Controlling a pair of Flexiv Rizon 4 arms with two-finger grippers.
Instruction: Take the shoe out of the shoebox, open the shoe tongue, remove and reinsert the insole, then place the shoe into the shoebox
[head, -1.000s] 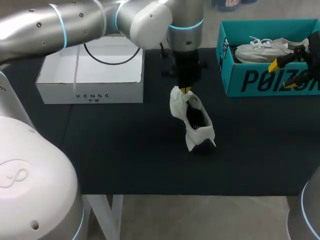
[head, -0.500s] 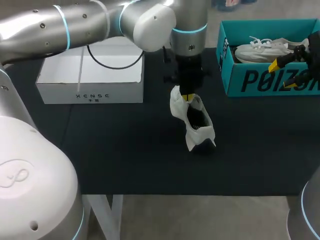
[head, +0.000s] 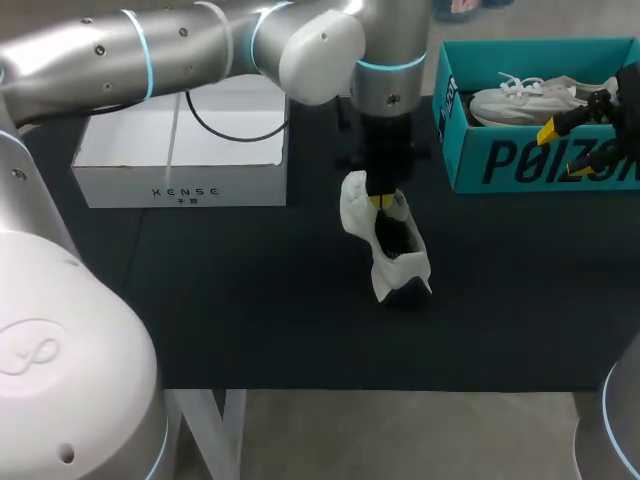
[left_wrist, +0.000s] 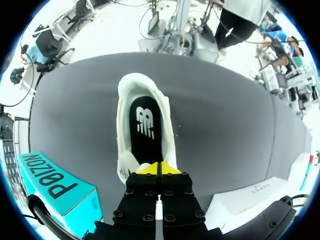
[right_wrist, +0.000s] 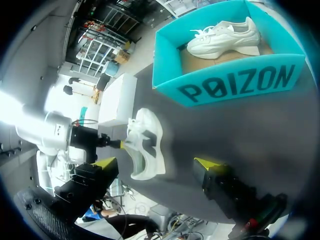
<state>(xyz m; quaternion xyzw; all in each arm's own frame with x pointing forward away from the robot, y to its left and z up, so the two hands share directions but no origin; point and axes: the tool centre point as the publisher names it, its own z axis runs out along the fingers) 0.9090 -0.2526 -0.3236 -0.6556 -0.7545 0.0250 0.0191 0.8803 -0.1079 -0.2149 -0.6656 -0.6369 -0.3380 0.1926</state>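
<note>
While the white shoe (head: 385, 240) stands near the middle of the table (head: 250, 320), black insole (left_wrist: 146, 127) showing, my left hand (left_wrist: 159, 169) sits at its tongue with its fingers pressed together. My right hand (right_wrist: 156, 165), spread wide, hangs by the teal shoebox (head: 520, 165). The shoe is well apart from both that and the white box (head: 180, 150), and from the near edge.

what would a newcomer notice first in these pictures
A white sneaker sits alone in the middle of the black table, its dark insole showing. The left tool is at one end of the shoe's opening, yellow tips together. At the far right stands a teal shoebox holding a second white sneaker, and a white box sits at the far left.
</note>
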